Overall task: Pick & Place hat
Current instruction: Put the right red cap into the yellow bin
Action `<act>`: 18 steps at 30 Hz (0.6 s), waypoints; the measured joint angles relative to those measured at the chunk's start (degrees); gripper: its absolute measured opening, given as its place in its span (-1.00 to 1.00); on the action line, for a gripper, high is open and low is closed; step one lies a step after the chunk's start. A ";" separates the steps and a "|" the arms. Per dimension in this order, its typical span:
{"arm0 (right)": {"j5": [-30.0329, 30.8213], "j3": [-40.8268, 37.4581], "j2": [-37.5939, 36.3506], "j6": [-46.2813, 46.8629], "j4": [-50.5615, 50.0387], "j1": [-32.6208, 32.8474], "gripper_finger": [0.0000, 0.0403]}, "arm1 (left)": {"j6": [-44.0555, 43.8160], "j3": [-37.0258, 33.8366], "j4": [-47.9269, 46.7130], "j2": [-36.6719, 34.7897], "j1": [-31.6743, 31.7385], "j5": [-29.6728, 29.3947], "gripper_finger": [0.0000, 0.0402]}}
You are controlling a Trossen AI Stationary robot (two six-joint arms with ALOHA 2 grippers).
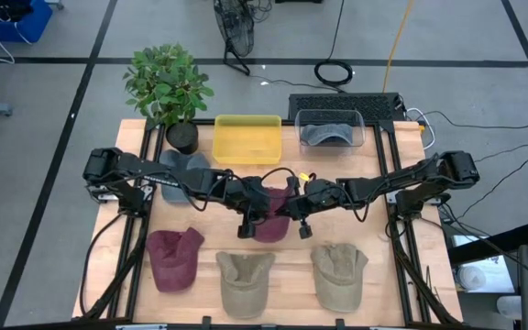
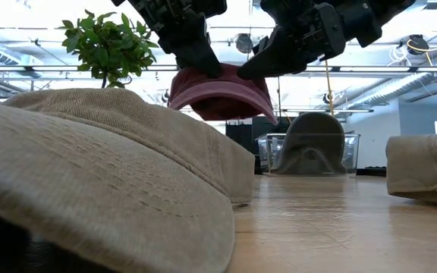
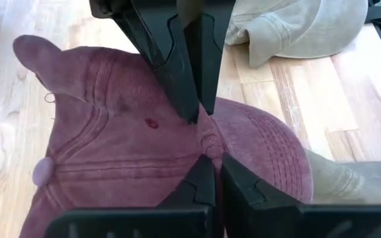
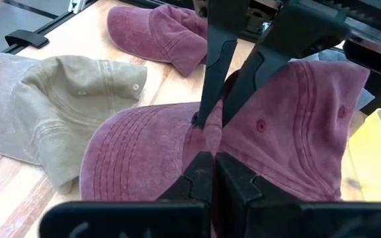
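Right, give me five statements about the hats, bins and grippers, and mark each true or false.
1. Both grippers pinch the lifted maroon cap. True: left gripper and right gripper are shut on it.
2. The yellow bin holds a cap. False: it is empty.
3. The clear bin holds a grey cap. True.
4. Two tan caps lie at the table's front. True.
5. The potted plant stands beside the clear bin. False: it stands beside the yellow bin.

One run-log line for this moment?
left hand: shut on maroon cap | right hand: shut on maroon cap | cap lifted off table | yellow bin empty
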 joint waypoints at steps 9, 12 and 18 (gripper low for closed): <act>0.13 0.00 0.00 0.00 0.98 0.02 -0.87 | 1.20 0.00 -2.24 0.00 0.37 -1.75 -0.97; 0.09 0.00 0.00 0.03 0.97 0.04 -0.76 | 1.50 0.00 -3.24 0.00 0.94 -3.57 -0.92; 0.09 0.00 0.00 1.65 0.91 0.04 -0.51 | 3.28 0.00 -8.41 0.00 3.51 -9.45 -0.92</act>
